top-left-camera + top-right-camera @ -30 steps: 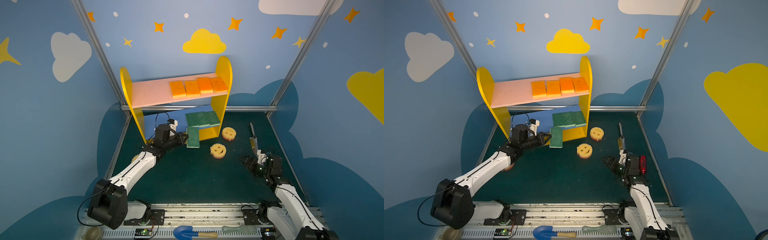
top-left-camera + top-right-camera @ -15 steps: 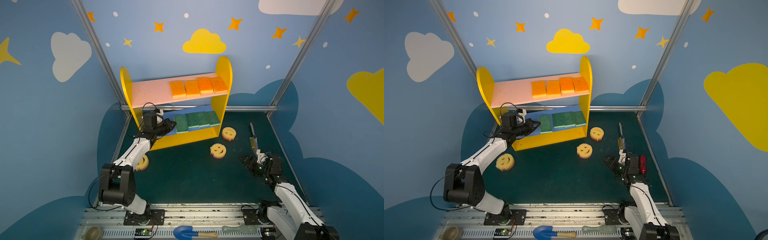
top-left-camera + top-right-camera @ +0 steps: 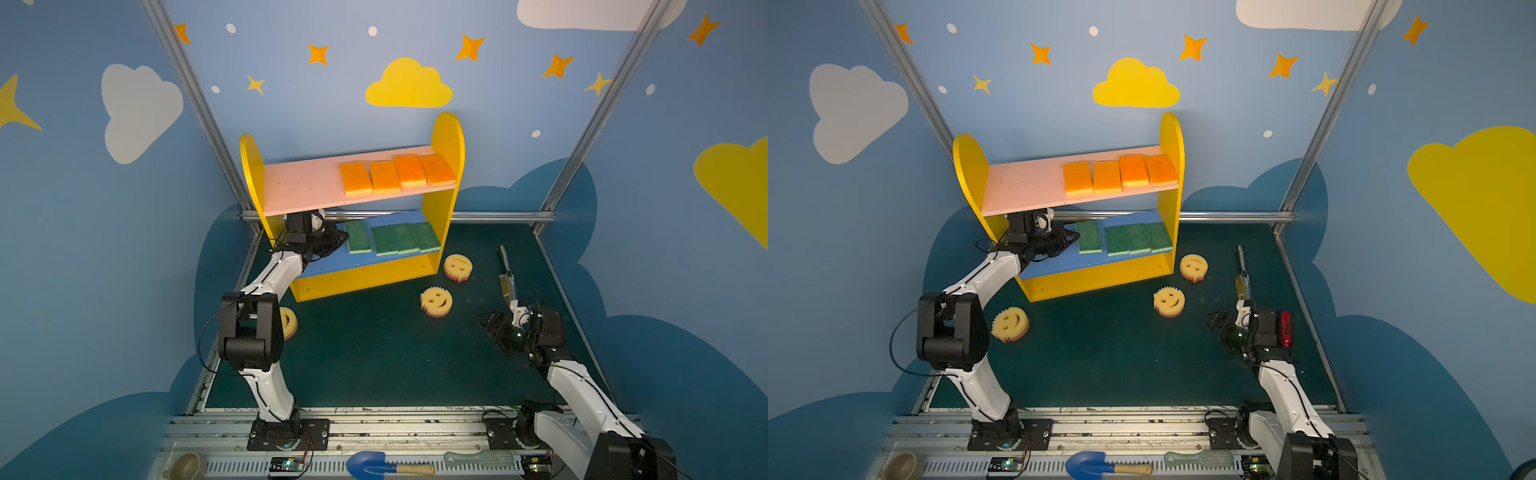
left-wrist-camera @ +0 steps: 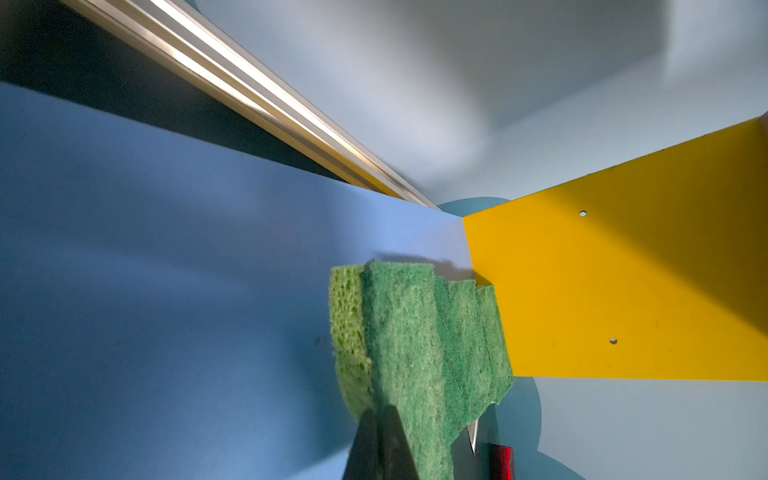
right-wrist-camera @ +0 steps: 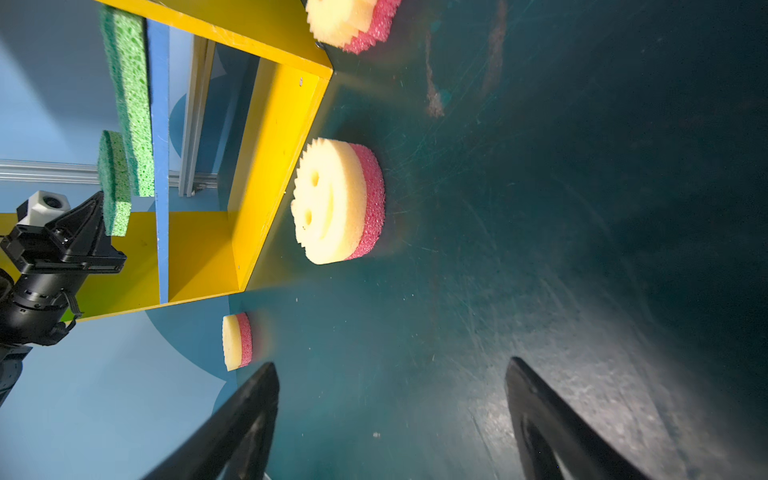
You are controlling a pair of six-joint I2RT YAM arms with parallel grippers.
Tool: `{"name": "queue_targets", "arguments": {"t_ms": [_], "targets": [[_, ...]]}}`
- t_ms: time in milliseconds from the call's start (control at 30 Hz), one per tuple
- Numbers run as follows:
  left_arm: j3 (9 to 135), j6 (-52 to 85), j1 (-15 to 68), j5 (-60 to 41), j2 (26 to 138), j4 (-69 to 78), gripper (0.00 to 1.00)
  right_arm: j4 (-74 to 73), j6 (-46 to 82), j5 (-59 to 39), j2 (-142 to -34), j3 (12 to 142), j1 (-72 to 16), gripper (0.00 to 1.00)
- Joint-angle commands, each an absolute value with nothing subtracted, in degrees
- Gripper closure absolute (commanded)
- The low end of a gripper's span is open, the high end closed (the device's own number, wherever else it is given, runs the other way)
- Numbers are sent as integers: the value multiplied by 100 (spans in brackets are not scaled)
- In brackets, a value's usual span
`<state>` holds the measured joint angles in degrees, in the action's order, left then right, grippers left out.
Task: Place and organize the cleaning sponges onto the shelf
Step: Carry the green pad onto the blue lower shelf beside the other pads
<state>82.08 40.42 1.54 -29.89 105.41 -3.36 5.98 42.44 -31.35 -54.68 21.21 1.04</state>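
Observation:
The shelf (image 3: 446, 199) stands at the back. Several orange-topped sponges (image 3: 397, 174) lie in a row on its pink board, and green-topped sponges (image 3: 405, 237) lie on the blue board. My left gripper (image 3: 343, 239) is shut, with the edge of the leftmost green sponge (image 4: 415, 340) held between its tips. Three smiley sponges lie on the mat: one by the shelf's right foot (image 3: 457, 267), one in front of it (image 3: 435, 301), and one (image 3: 1010, 324) behind the left arm. My right gripper (image 5: 390, 365) hangs open and empty over the mat at the right.
A metal-handled tool (image 3: 507, 270) lies on the mat just beyond the right gripper. A blue shovel (image 3: 374, 463), a brush (image 3: 478, 459) and a small bowl (image 3: 187, 465) sit on the front rail. Blue walls close in on the left, the back and the right.
The green sponge that stood on edge in front of the shelf at my left gripper is now held by that gripper just above the blue board. The left arm has swung back to the shelf's left end. The right arm is unmoved.

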Motion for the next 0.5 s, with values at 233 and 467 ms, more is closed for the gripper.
{"name": "queue_targets", "arguments": {"t_ms": [233, 467], "targets": [[8212, 3905, 173, -3217, 10788, -321, 95, 447, 4263, -3373, -5677, 2324, 114, 16], [8260, 3850, 332, -3193, 10907, -401, 95, 472, 4237, -3375, -5647, 2309, 116, 16]]}}
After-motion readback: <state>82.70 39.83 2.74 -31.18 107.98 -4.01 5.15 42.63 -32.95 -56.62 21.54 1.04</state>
